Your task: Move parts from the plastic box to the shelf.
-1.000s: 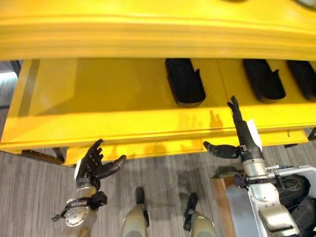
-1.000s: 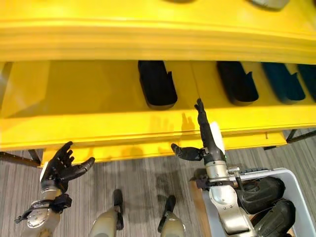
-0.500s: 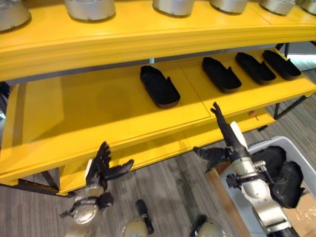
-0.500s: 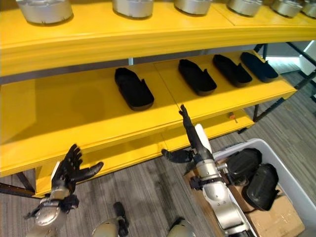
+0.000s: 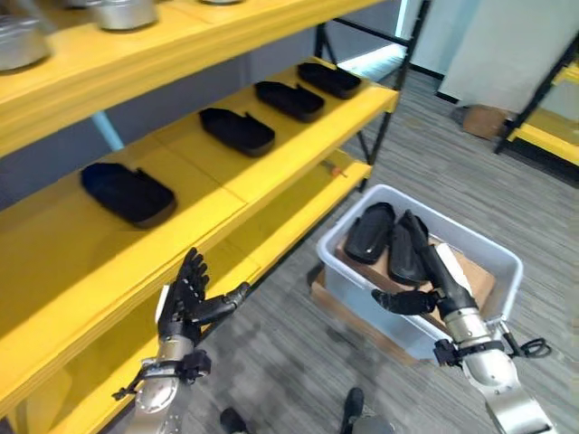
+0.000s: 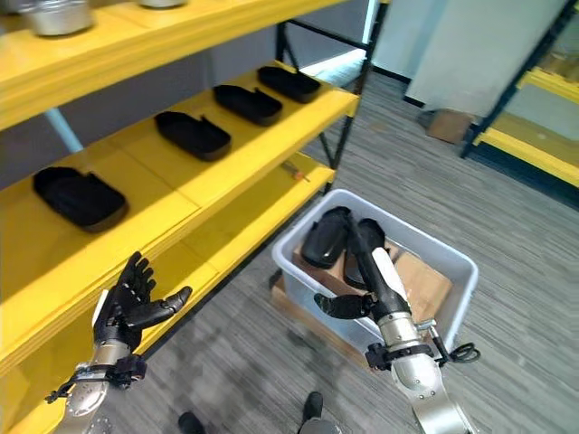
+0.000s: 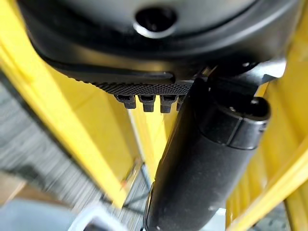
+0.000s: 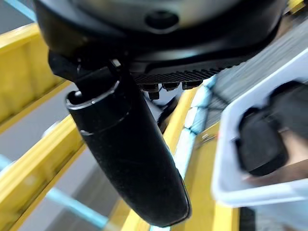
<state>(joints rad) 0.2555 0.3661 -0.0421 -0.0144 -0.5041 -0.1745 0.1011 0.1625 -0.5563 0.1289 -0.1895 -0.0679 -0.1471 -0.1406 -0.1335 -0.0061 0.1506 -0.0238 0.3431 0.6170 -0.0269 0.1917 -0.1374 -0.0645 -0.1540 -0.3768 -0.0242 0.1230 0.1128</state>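
Beside my right hand point(image 6: 375, 276), plastic box point(image 6: 443, 249) sits on floor, two black parts point(image 5: 369, 232) inside, just beyond outstretched fingertips; fingers straight, thumb spread, nothing held. My left hand point(image 5: 185, 298) hovers at yellow shelf point(image 5: 262, 172) edge, fingers splayed, empty. Farther up shelf from left hand, four black parts point(image 6: 191, 134) lie in row, well apart from both hands.

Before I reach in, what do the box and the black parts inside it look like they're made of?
The box looks like pale grey moulded plastic: thin walls, rolled rim, slight sheen. The parts look like black matte plastic or rubber, judging by their smooth rounded shells with soft highlights; which one, I can't tell.
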